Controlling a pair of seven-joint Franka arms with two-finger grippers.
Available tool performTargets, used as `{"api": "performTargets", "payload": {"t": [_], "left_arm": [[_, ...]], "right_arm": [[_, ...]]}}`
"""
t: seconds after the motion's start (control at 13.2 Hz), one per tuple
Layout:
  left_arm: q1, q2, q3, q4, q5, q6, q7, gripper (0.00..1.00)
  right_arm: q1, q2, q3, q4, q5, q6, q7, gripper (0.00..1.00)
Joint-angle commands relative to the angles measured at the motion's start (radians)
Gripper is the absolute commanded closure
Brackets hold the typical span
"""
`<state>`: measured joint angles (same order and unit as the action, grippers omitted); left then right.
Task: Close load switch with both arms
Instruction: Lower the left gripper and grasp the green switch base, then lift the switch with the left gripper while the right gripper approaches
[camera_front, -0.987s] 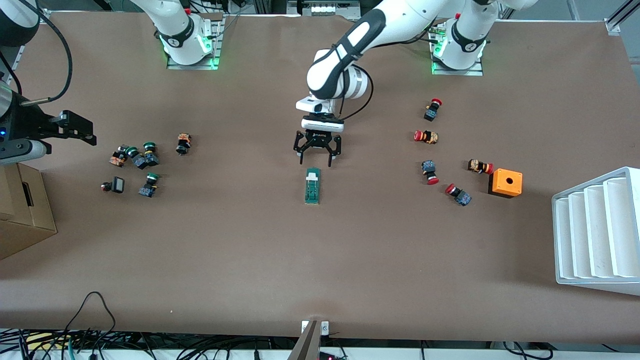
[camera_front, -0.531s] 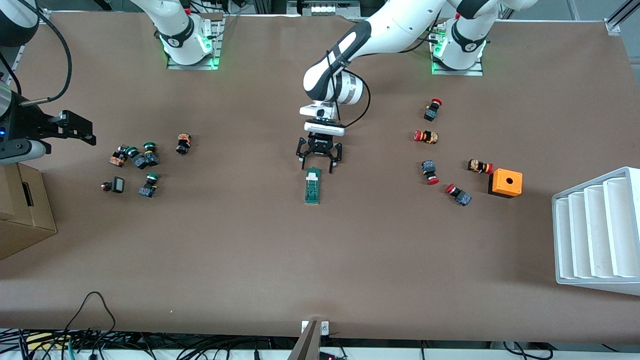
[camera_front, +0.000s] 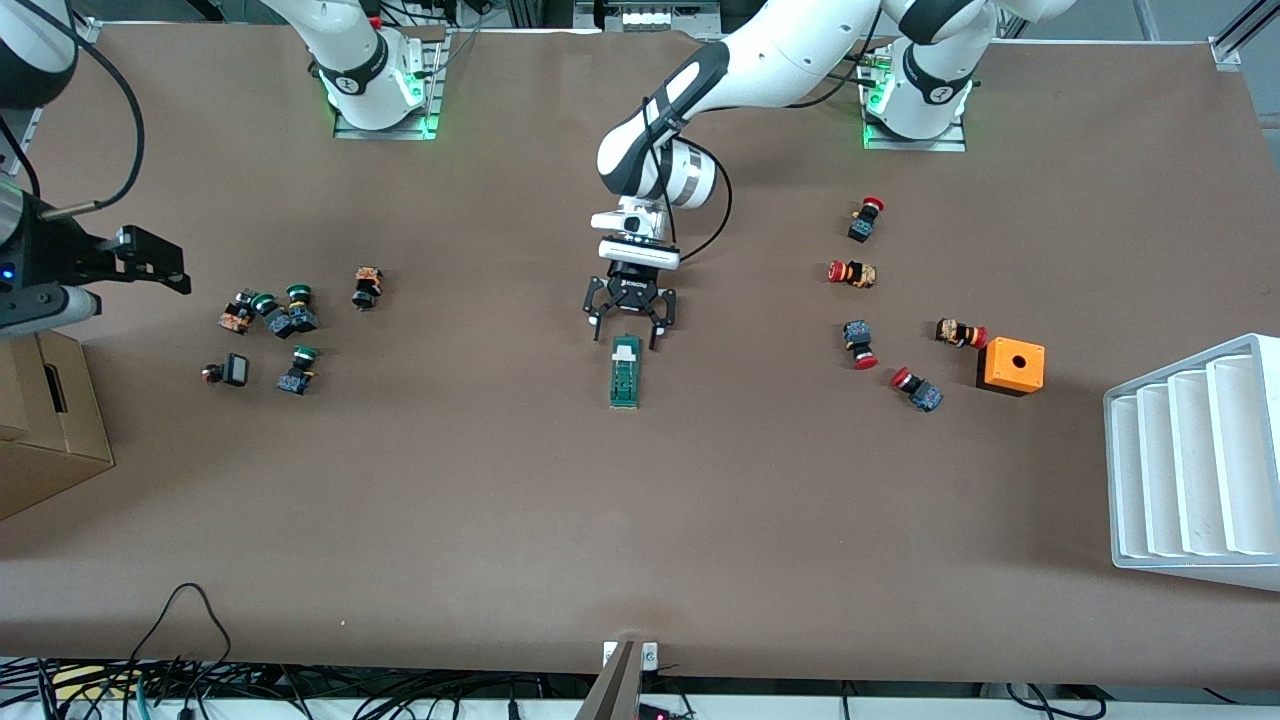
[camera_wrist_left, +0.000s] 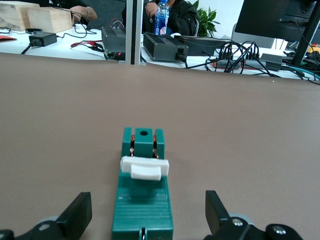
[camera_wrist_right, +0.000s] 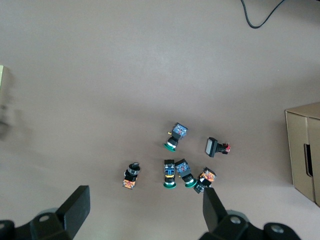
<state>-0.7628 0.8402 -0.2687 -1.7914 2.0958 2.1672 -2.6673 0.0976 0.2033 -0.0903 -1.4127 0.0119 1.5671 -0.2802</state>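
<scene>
Load switch: the green load switch lies flat near the middle of the brown counter, long axis running toward the front camera; its white sliding piece sits across the end nearer the robots' bases.
Left gripper: the left gripper hangs low over that same end of the switch, fingers spread wide on either side of it, holding nothing.
Right gripper: the right gripper is up in the air at the right arm's end of the counter, over the green-capped push buttons, jaws wide and empty.
Other things: red-capped push buttons and an orange box lie toward the left arm's end.
</scene>
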Motion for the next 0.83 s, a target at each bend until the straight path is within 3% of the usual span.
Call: {"api": "performTargets", "payload": {"t": [0.0,0.76], "left_arm": [[-0.016,0.025,0.011,0.029,0.055,-0.032,-0.02,0.0],[-0.018,0.065,0.019,0.027,0.115,-0.079,-0.016,0.0]], "right_arm": [[0.007,0.024,0.007,0.017,-0.003,0.031,-0.085,0.01],[0.007,0.08,0.012,0.026,0.02,0.048,-0.064,0.01]]}}
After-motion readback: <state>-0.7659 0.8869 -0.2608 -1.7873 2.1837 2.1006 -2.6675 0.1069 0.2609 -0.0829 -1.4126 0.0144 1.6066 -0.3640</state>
